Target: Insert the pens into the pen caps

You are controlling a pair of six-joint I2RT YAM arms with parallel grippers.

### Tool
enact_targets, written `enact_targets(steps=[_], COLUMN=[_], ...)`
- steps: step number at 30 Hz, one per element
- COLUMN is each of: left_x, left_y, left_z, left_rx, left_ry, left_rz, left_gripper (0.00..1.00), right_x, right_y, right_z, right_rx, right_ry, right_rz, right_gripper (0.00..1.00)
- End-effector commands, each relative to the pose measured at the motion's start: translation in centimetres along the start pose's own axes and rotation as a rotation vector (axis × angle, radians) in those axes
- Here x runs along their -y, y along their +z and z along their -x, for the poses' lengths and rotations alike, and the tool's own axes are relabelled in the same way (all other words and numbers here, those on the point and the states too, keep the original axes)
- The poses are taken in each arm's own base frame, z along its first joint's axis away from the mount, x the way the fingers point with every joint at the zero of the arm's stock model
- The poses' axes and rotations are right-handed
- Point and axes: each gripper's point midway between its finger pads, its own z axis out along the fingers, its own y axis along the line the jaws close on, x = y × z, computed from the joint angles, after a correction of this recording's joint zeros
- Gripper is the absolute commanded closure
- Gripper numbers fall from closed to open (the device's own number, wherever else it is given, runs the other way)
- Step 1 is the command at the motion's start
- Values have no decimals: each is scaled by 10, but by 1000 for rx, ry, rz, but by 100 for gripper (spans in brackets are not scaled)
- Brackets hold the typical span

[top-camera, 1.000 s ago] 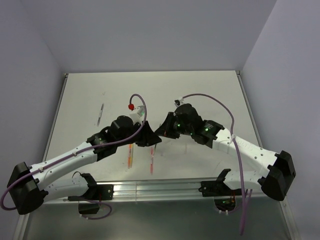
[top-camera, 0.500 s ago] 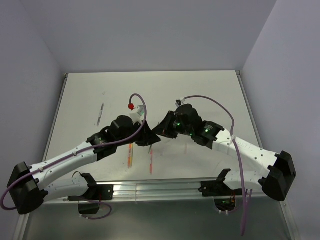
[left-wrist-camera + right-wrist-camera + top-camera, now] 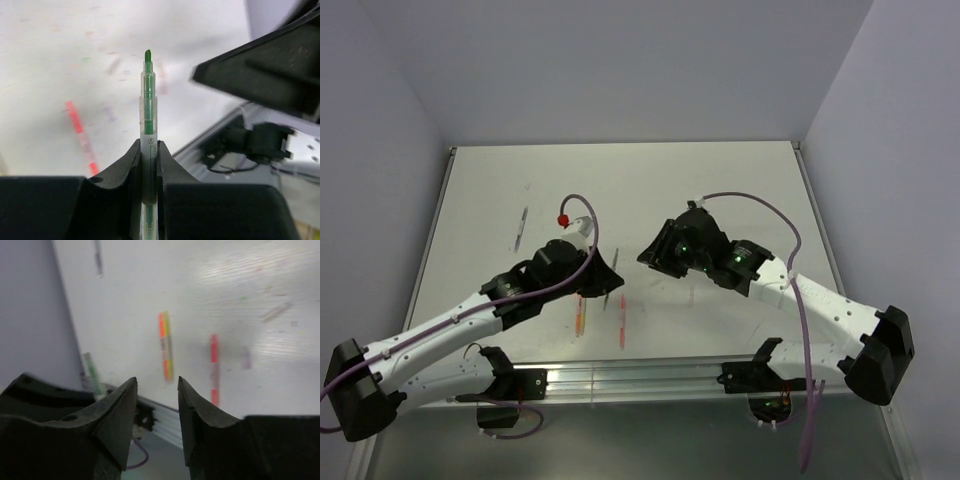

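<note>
- The left gripper (image 3: 149, 147) is pinched narrow on a thin green pen with a clear plastic barrel (image 3: 148, 100). The pen lies across the fingers, sticking out on both sides, and its green chisel tip looks uncovered.
- From above, that pen is held over the white table (image 3: 720, 180), roughly midway between left and right. Its long axis runs near to far, with the tip toward the far side.
- The right gripper (image 3: 156, 389) hangs just to the right of the pen, apart from it. Its fingers are spread and nothing sits between them.
- The move turns on this: the right gripper stands off to the side of the tip, not in line with the pen's length. To my eye, whatever is to receive the tip has to come onto that axis first.
- I cannot make out a loose cap anywhere, on the table or in either gripper.
- At least four more pens lie flat on the table. An orange pen (image 3: 166, 346) and a yellow pen lie side by side toward the near edge, with a red pen a little to their right, all running near to far. A grey pen (image 3: 98, 257) lies well apart at the far left.
- The green pen is far slimmer than the fingers holding it, so I would expect it to pivot easily if pushed off-axis.
</note>
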Motion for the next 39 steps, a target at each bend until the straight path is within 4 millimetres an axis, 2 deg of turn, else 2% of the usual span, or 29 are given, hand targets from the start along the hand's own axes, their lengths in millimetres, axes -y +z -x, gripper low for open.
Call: enact_targets(steps=[1, 2, 4, 13, 22, 39], left_x=[-38, -45, -52, -45, -43, -43], left_y=[-15, -20, -26, -40, -43, -42], left_z=[10, 9, 11, 18, 18, 18], left_rx=[84, 79, 85, 95, 90, 84], left_ry=[-33, -29, -18, 13, 39, 53], left_rz=[182, 219, 260, 236, 209, 185], left_gripper=[100, 100, 100, 100, 100, 100], right_x=[59, 67, 88, 121, 125, 140], right_y=[15, 20, 33, 70, 93, 109], right_z=[7, 5, 3, -3, -3, -3], right_rx=[40, 36, 38, 38, 54, 90], right_ry=[22, 27, 39, 115, 164, 223], right_rz=[-264, -309, -408, -600, -656, -721], right_gripper=[57, 60, 62, 62, 61, 59])
